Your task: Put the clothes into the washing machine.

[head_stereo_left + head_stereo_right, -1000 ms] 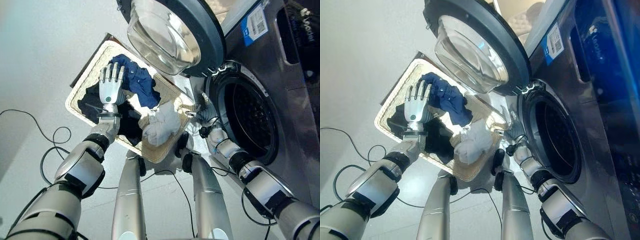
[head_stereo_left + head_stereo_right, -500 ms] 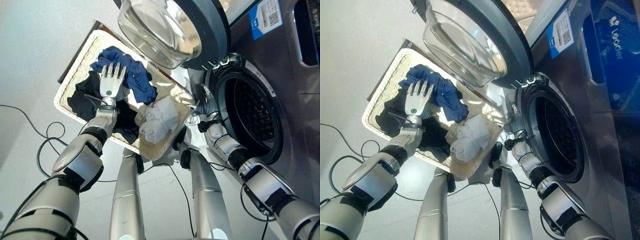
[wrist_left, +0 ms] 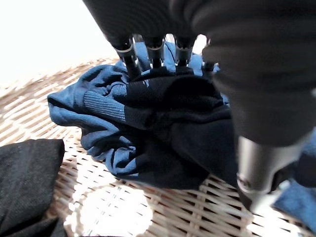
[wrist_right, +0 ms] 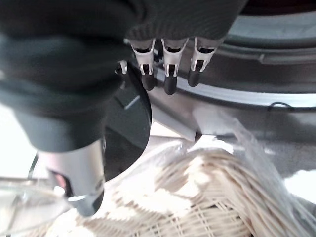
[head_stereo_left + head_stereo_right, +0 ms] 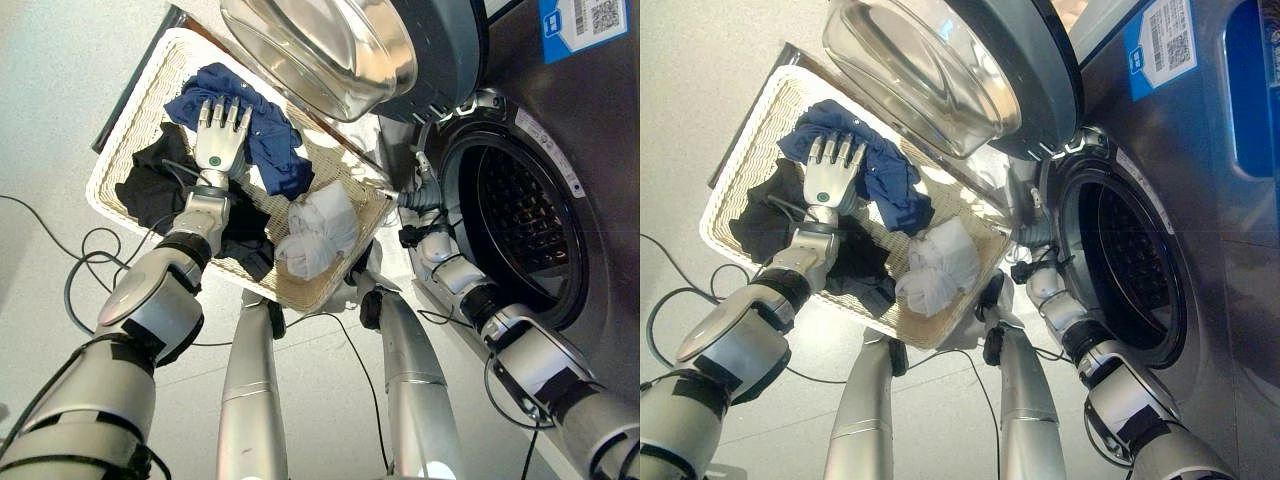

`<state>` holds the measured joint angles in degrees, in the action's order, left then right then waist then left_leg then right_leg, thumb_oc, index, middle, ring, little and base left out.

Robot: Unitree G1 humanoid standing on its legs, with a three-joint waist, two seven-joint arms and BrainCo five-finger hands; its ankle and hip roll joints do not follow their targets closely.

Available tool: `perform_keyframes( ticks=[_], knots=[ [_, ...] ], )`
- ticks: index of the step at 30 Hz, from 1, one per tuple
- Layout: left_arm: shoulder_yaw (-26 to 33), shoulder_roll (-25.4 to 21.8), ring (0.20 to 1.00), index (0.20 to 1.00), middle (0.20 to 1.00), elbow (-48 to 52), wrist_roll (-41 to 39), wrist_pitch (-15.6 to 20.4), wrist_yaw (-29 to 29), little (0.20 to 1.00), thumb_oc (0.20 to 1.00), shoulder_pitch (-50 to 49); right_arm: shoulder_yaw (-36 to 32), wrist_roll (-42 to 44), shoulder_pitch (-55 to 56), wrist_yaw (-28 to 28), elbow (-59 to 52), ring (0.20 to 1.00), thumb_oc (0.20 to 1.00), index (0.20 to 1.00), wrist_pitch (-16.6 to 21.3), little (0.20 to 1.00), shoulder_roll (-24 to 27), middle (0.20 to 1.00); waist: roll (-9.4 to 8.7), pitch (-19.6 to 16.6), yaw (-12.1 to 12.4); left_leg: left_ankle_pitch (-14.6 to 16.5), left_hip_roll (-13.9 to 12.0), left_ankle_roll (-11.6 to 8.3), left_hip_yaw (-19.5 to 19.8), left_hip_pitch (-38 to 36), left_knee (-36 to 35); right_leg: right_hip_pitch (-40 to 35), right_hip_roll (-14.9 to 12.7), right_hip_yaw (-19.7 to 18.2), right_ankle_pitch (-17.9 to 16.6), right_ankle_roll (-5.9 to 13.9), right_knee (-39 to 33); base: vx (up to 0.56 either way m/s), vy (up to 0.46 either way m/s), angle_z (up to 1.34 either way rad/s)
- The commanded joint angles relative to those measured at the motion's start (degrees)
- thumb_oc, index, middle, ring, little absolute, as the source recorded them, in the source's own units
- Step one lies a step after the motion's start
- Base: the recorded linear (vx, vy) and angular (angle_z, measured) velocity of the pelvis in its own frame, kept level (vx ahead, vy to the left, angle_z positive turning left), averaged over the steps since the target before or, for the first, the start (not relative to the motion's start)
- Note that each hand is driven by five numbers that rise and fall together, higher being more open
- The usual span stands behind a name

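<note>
Resting on the floor [image 5: 40, 110] at the left is a rectangular wicker laundry basket [image 5: 130, 120], its far end lying beneath the open washing machine door [image 5: 400, 50].

1. Left end of the basket: a black garment [image 5: 150, 190] lies against the near-left rim and runs along the near side of the basket.
2. Far-left part of the basket: a crumpled blue garment [image 5: 270, 150] lies on the wicker bottom. The left hand [image 5: 218, 148] rests on top of it with its fingers [image 3: 129, 58] straight and spread; the dark tips touch the blue cloth and none of them curls round it. The left wrist view shows the fingertips pressed into the folds, with the black garment just beside.
3. Right end of the basket: a bunched white garment [image 5: 318, 232] lies near the right-hand corner, apart from the blue garment.
4. Right of the basket: the right hand [image 5: 422, 195] is raised between the basket's right corner and the rim of the drum opening [image 5: 520, 230]. In the right wrist view its fingers [image 4: 169, 81] hang loosely extended and hold nothing, with the grey door seal beyond them and the basket rim below.
5. Far right: the washing machine [image 5: 590, 120] stands with its round glass door swung wide and the perforated drum visible inside.

All three garments lie in the basket.
</note>
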<state>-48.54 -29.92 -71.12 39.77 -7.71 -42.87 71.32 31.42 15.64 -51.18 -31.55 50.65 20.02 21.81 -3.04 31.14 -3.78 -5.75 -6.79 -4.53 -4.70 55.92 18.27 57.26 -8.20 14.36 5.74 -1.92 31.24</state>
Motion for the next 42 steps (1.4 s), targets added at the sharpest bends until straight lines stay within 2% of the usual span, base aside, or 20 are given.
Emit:
perform_keyframes(
  ticks=[1, 7, 11, 12, 13, 14, 21, 34, 39, 42],
  knots=[
    [0.1, 0.9, 1.000, 1.000, 1.000, -3.3, 0.6, -1.3, 4.9, 1.000, 1.000, 2.1, -2.5, 3.0, 0.2, -0.6, -2.3, 1.000, 1.000, 1.000, 2.9, 1.000, 1.6, 1.000, 0.13, -1.3, 0.1, -0.8, 0.1, -4.98, -3.2, 1.7, -1.9, 1.3, 0.8, -2.0, -5.2, 8.23, -3.2, 0.00, 0.000, 0.00],
    [0.6, 0.9, 1.000, 1.000, 1.000, -4.3, -0.1, -2.4, 3.4, 1.000, 1.000, 3.7, -2.2, 3.3, -0.6, -0.4, -1.2, 1.000, 1.000, 1.000, 3.3, 1.000, 1.4, 1.000, -0.07, -1.3, 0.1, -1.0, -0.2, -5.02, -3.4, 2.4, -1.8, 1.8, 0.6, -1.7, -5.5, 8.27, -3.3, 0.00, 0.000, 0.00],
    [0.4, 0.5, 1.000, 1.000, 1.000, -5.6, -2.8, -2.6, 5.4, 1.000, 1.000, 5.5, -2.0, 3.8, -1.2, -0.2, -0.5, 1.000, 1.000, 1.000, 3.7, 1.000, 1.6, 1.000, 0.02, -1.3, -0.1, -1.1, -0.3, -5.21, -3.5, 2.6, -1.5, 2.1, 0.5, -1.8, -5.4, 8.28, -3.0, 0.01, 0.008, 0.00],
    [0.2, 0.4, 0.291, 0.291, 0.291, -5.7, -4.2, -2.5, 9.1, 0.291, 0.291, 6.2, -2.0, 4.2, -1.3, -0.2, -0.5, 1.000, 1.000, 1.000, 3.7, 1.000, 1.8, 1.000, 0.08, -1.3, -0.2, -1.0, -0.3, -5.17, -3.7, 2.6, -1.4, 2.2, 0.4, -1.8, -5.4, 8.30, -2.7, 0.00, 0.000, 0.00],
    [0.3, 0.5, 0.200, 0.200, 0.200, -5.6, -4.2, -2.4, 10.0, 0.200, 0.200, 6.3, -2.0, 4.2, -1.4, -0.3, -0.6, 1.000, 1.000, 1.000, 3.5, 1.000, 1.8, 1.000, 0.10, -1.3, -0.2, -1.0, -0.3, -5.19, -3.7, 2.6, -1.4, 2.2, 0.4, -1.7, -5.3, 8.30, -2.7, 0.03, 0.034, 0.00],
    [0.0, 0.7, 0.200, 0.200, 0.200, -5.4, -4.2, -2.3, 13.9, 0.200, 0.200, 6.4, -2.0, 4.3, -1.5, -0.7, -1.1, 1.000, 1.000, 1.000, 3.1, 1.000, 1.7, 1.000, 0.21, -1.3, -0.3, -1.0, -0.2, -5.25, -3.8, 2.4, -1.3, 2.1, 0.3, -1.7, -5.3, 8.29, -2.8, 0.00, 0.000, 0.00],
    [-0.5, 0.6, 0.200, 0.200, 0.200, -2.8, -4.1, -3.4, 17.3, 0.200, 0.200, 5.2, -2.3, 4.3, -0.3, -1.4, -3.8, 1.000, 1.000, 1.000, 1.9, 1.000, 2.4, 1.000, 0.46, -1.3, -0.3, -0.7, 0.2, -5.16, -4.6, 0.3, -2.1, 0.4, 0.0, -1.1, -5.5, 8.55, -3.5, 0.00, 0.025, -0.03],
    [1.2, -0.7, 0.200, 0.200, 0.200, -2.5, -2.9, -1.7, 13.2, 0.200, 0.200, 2.3, -2.8, 4.5, 2.4, -0.9, -5.1, 1.000, 1.000, 1.000, 3.0, 1.000, 2.3, 1.000, 0.80, -1.3, 0.2, -0.2, 0.5, -4.83, -5.9, -4.7, -2.7, -4.2, -0.2, 0.1, -5.1, 8.65, -4.2, 0.00, 0.003, -0.02],
    [2.9, -1.1, 0.200, 0.200, 0.200, -2.8, -5.1, 2.1, 8.7, 0.200, 0.200, 0.8, -3.0, 4.9, 3.9, -0.5, -4.7, 1.000, 1.000, 1.000, 3.8, 1.000, 1.9, 1.000, 0.86, -1.3, 0.3, 0.1, 0.6, -4.54, -6.3, -7.9, -3.3, -7.1, -0.3, 0.6, -4.7, 8.69, -4.4, 0.00, 0.000, 0.00],
    [6.1, -2.2, 0.200, 0.200, 0.200, -1.5, -11.0, 7.5, 1.9, 0.200, 0.200, -0.8, -3.2, 4.7, 5.2, -1.3, -5.9, 1.000, 1.000, 1.000, 3.8, 1.000, 2.0, 1.000, 1.02, -1.3, 0.6, 0.3, 0.8, -4.35, -6.5, -10.1, -3.6, -9.2, -0.6, 1.1, -4.5, 8.64, -4.6, 0.00, 0.005, -0.01]
  ],
)
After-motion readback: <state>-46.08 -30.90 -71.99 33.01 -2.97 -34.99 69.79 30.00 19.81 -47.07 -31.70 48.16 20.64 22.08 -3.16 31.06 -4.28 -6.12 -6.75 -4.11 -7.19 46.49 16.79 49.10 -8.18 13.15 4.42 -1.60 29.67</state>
